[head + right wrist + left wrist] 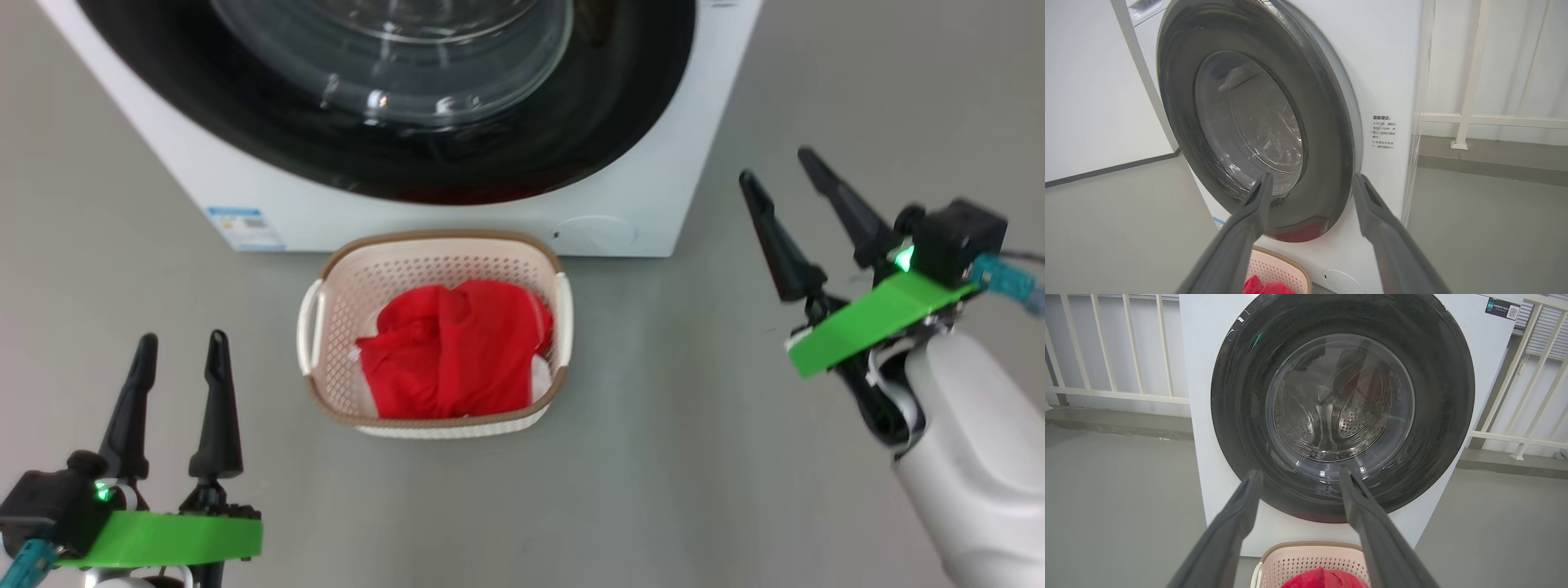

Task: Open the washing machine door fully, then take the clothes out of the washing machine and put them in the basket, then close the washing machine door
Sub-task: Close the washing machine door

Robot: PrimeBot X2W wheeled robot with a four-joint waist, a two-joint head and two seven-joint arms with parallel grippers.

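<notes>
The washing machine [457, 220] stands ahead, its door [392, 90] with the black rim and bulging glass lying flat against the white front, closed. In the left wrist view the door [1342, 404] faces me squarely, the steel drum visible through the glass. The red clothes [453, 347] lie in the cream basket [326, 282] on the floor before the machine. My left gripper [181, 347] is open at the lower left, empty. My right gripper [780, 167] is open at the right, off the machine's corner, empty. The right wrist view looks at the door [1257, 134] from the side.
A grey floor [694, 425] surrounds the basket. A white railing [1106, 392] runs behind the machine on both sides. A small blue label [245, 227] sits low on the machine's front left.
</notes>
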